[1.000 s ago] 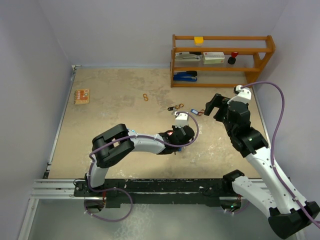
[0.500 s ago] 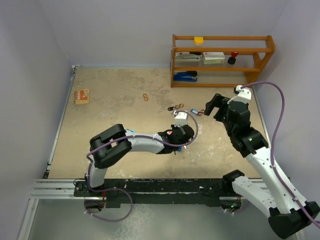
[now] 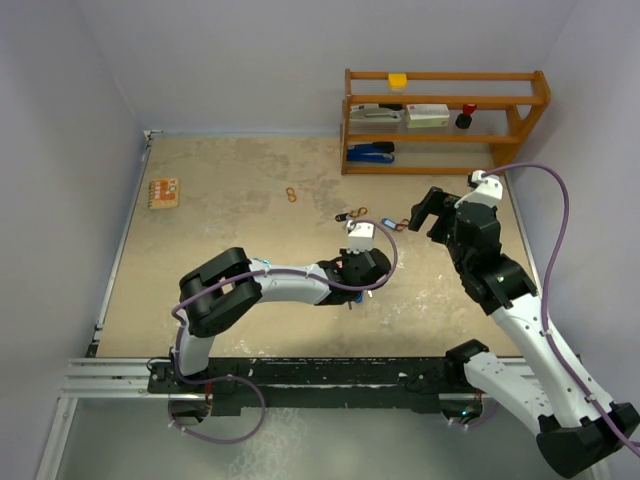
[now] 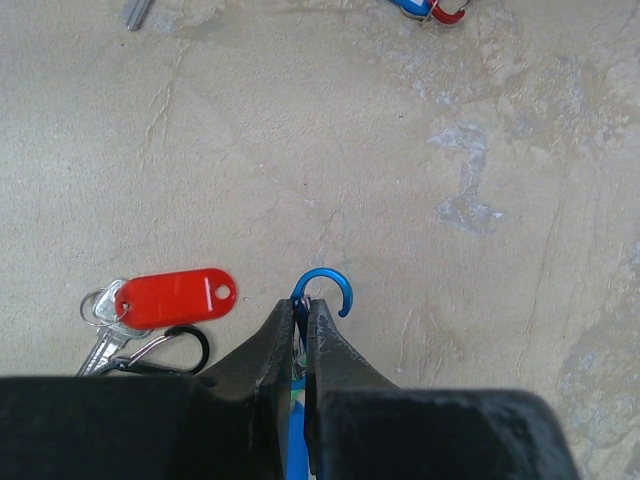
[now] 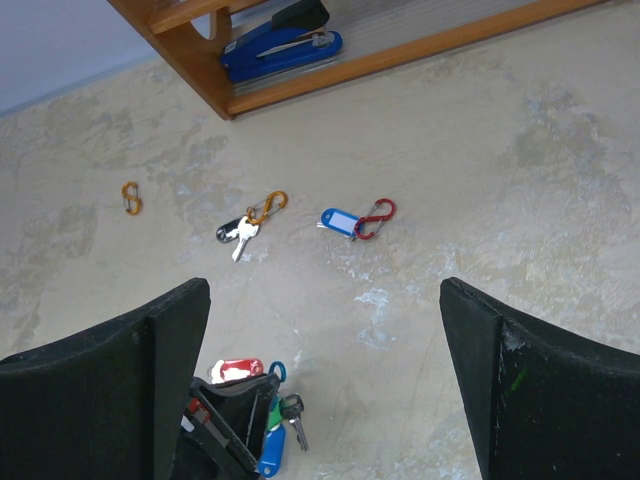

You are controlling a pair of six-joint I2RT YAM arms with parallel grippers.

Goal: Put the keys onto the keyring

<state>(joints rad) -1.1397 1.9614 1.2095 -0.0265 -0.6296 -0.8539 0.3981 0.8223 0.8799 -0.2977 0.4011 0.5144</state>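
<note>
My left gripper (image 4: 300, 305) is low over the table and shut on a blue carabiner keyring (image 4: 326, 289), whose open hook sticks out past the fingertips. Just left of it lies a red-tagged key on a black clip (image 4: 175, 298). In the right wrist view a black-headed key (image 5: 293, 410) and a blue tag (image 5: 270, 450) hang beside the left gripper (image 5: 235, 410). My right gripper (image 5: 322, 290) hovers wide open above this, holding nothing. Farther off lie a black-tagged key on an orange clip (image 5: 243, 228) and a blue tag on a red clip (image 5: 355, 220).
A wooden shelf (image 3: 440, 120) with a blue stapler (image 5: 280, 45) stands at the back right. A loose orange clip (image 3: 291, 195) lies mid-table, and a small patterned card (image 3: 163, 192) lies at the far left. A metal rail (image 3: 110, 365) runs along the near edge.
The left arm's elbow has drifted slightly to the left while its gripper stays shut on the blue keyring in about the same spot. The right arm has not moved.
</note>
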